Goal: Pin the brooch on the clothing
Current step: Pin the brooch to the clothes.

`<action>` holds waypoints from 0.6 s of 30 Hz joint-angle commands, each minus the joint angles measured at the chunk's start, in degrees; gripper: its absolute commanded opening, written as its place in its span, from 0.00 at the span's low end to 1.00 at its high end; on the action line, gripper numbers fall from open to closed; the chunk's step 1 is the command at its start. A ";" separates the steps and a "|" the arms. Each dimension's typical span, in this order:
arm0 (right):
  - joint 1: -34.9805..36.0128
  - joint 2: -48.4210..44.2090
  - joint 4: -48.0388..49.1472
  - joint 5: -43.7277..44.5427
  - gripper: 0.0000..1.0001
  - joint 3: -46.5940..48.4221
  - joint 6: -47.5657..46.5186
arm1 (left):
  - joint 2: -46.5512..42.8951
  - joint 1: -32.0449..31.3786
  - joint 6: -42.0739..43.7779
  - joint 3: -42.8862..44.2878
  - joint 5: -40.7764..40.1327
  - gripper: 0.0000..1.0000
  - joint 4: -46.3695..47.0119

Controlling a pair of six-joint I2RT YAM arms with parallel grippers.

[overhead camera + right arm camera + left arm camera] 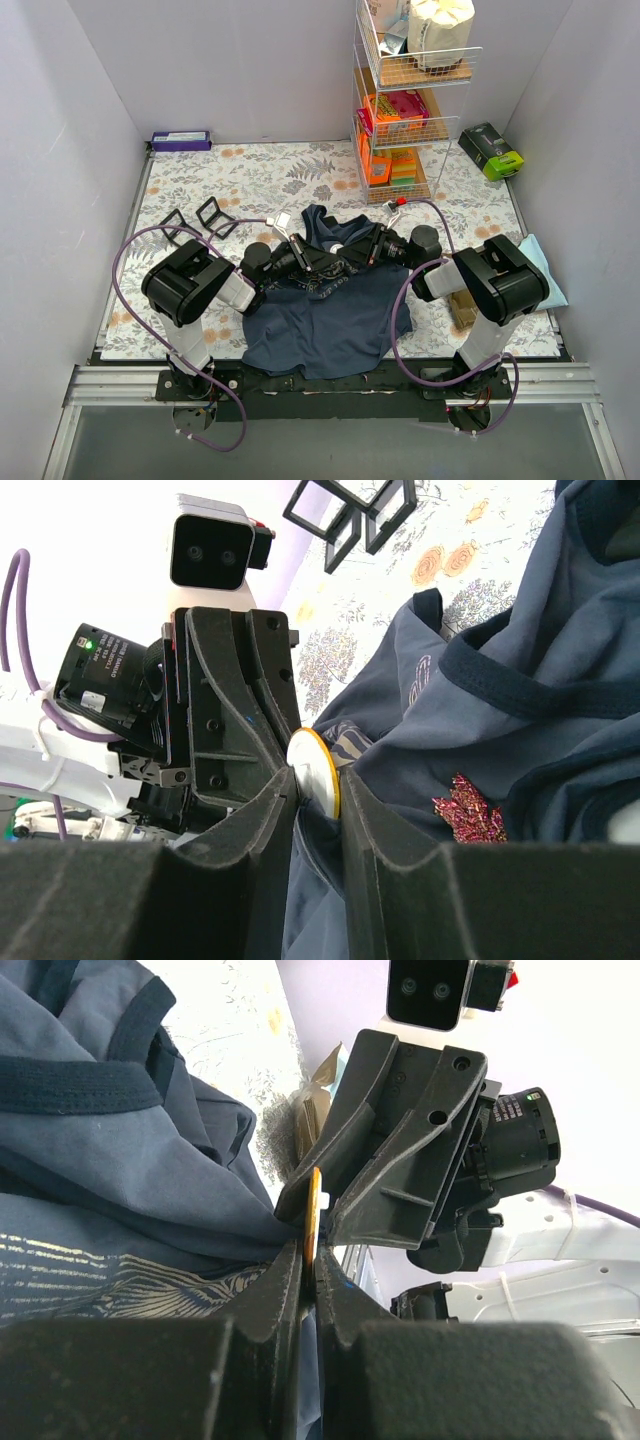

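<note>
Brooch, a yellow-rimmed disc, is pinched in the closed jaws of the left gripper. Jaws of the right gripper are closing astride it and a fold of the clothing — contact cannot be told.

A floral-patterned table cover spreads across the work surface between plain pale walls. At the back right stands a white wire shelf rack with three tiers: a white bag on the top one, a red-and-pink packet on the middle one, and orange and green packets on the bottom one. A flat purple box lies against the back wall on the left. A black-and-green box sits just right of the rack. Two black open frames rest side by side left of centre. A pale blue cloth lies at the right edge, with a brown item near it, too hidden to identify.
</note>
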 commanded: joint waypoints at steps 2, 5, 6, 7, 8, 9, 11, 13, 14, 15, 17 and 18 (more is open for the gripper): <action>1.09 0.71 19.43 -2.92 0.29 2.55 0.35 | 0.17 -0.72 -1.46 1.22 3.75 0.00 11.27; 1.18 1.51 19.70 -3.97 0.25 2.73 0.88 | -0.10 -0.72 -1.29 1.58 5.07 0.00 10.91; 1.18 1.86 19.78 -4.84 0.24 2.90 1.06 | -0.18 -0.72 -1.20 1.93 5.51 0.00 10.74; 1.18 1.95 19.96 -5.11 0.23 3.08 1.32 | -0.19 -0.72 -1.11 2.19 6.03 0.00 10.30; 1.18 1.95 19.87 -5.37 0.21 2.90 1.41 | -0.19 -0.72 -1.11 2.45 7.26 0.00 10.12; 1.18 2.03 19.79 -5.90 0.20 2.90 1.41 | -0.10 -0.72 -1.03 3.15 7.96 0.00 9.86; 1.18 2.04 19.35 -6.43 0.19 2.82 1.15 | -0.01 -0.72 -1.11 3.51 9.37 0.00 9.42; 1.18 2.04 19.00 -7.22 0.18 2.81 0.97 | 0.17 -0.72 -1.29 4.12 10.08 0.00 8.90; 1.18 2.04 18.91 -7.57 0.18 2.99 0.97 | 0.25 -0.72 -1.38 4.21 10.60 0.00 8.63; 1.09 2.04 18.56 -8.10 0.18 2.99 0.88 | 0.34 -0.72 -1.72 4.39 11.13 0.00 8.37; 1.18 2.04 17.86 -8.80 0.18 3.17 0.27 | 0.52 -0.72 -2.08 5.00 11.66 0.00 6.79; 1.18 1.86 16.72 -9.59 0.18 3.43 -0.08 | 0.52 -0.72 -2.34 5.27 12.27 0.00 6.00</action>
